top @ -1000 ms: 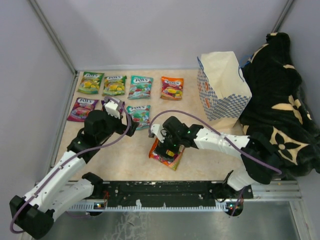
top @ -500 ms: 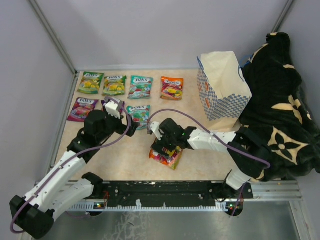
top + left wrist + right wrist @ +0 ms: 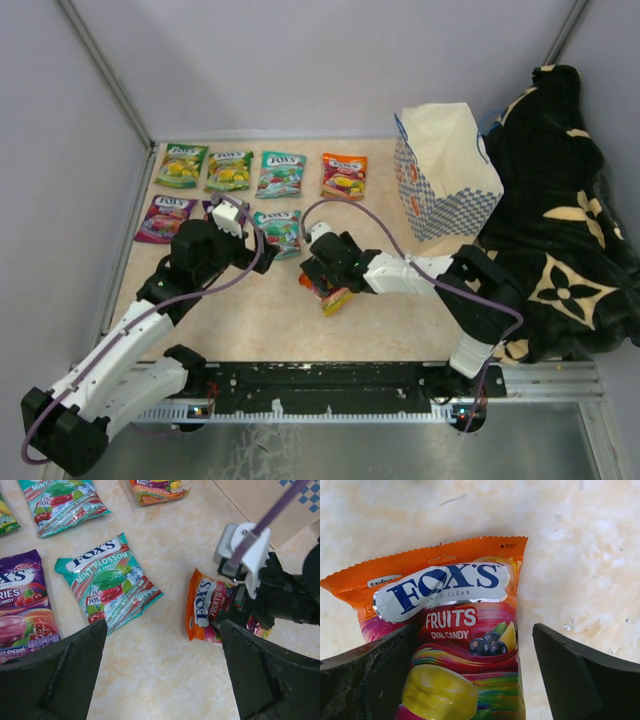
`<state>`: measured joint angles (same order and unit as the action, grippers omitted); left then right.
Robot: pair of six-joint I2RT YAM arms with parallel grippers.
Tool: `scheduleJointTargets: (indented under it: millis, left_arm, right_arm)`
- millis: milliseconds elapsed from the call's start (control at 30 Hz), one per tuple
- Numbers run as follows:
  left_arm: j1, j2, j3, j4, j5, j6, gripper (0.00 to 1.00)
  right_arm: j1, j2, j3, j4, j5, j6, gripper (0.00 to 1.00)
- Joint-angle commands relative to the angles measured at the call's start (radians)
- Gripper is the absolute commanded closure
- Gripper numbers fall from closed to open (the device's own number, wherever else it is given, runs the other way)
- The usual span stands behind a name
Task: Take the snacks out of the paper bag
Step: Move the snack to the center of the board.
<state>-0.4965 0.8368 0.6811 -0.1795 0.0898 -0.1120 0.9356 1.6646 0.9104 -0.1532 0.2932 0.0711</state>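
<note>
An orange Fox's Fruits snack packet [image 3: 465, 630] lies flat on the table between my right gripper's [image 3: 475, 645] wide-open fingers. The left finger overlaps its edge and the right finger stands clear. The same packet [image 3: 330, 296] sits under the right gripper [image 3: 322, 283] in the top view and shows in the left wrist view [image 3: 205, 605]. My left gripper [image 3: 162, 645] is open and empty above bare table, near a teal packet [image 3: 107, 580]. Several more snacks lie in rows at the far left, among them a green one [image 3: 181, 165] and a purple one [image 3: 166, 218]. The paper bag [image 3: 445, 170] stands upright at the far right.
A black-and-tan blanket [image 3: 560, 200] is heaped along the right side against the bag. Grey walls close the far and left sides. A purple cable loops over each arm. A black rail [image 3: 330, 385] runs along the near edge.
My right gripper has moved slightly farther from the near edge, and the orange packet has shifted with it. The left arm has not moved.
</note>
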Motion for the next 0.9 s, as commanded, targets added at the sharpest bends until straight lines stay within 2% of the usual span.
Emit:
scheduleJointTargets:
  millis: [0, 133, 233, 500, 667, 733, 867]
  left_arm:
    - [0.006, 0.002, -0.009, 0.025, 0.006, 0.001, 0.00]
    - [0.007, 0.003, -0.012, 0.026, 0.004, 0.001, 0.00]
    - [0.007, 0.003, -0.011, 0.026, 0.004, 0.001, 0.00]
    - [0.007, 0.004, -0.011, 0.027, 0.009, 0.003, 0.00]
    - [0.009, 0.001, -0.012, 0.027, 0.010, 0.006, 0.00]
    - [0.009, -0.001, -0.012, 0.026, 0.009, 0.006, 0.00]
    - [0.008, 0.002, -0.013, 0.026, 0.010, 0.008, 0.00]
  right_arm:
    - [-0.062, 0.112, 0.063, -0.137, 0.213, 0.217, 0.01]
    - [-0.125, 0.139, 0.103, -0.148, 0.205, 0.334, 0.01]
    - [-0.155, 0.129, 0.120, -0.130, 0.254, 0.369, 0.01]
    - [-0.203, 0.068, 0.302, -0.107, 0.304, 0.272, 0.01]
    - [-0.204, 0.032, 0.434, -0.177, 0.316, 0.245, 0.01]
    - [-0.203, 0.020, 0.452, -0.232, 0.295, 0.258, 0.09]
    - [-0.204, -0.046, 0.378, -0.267, 0.241, 0.320, 0.44]
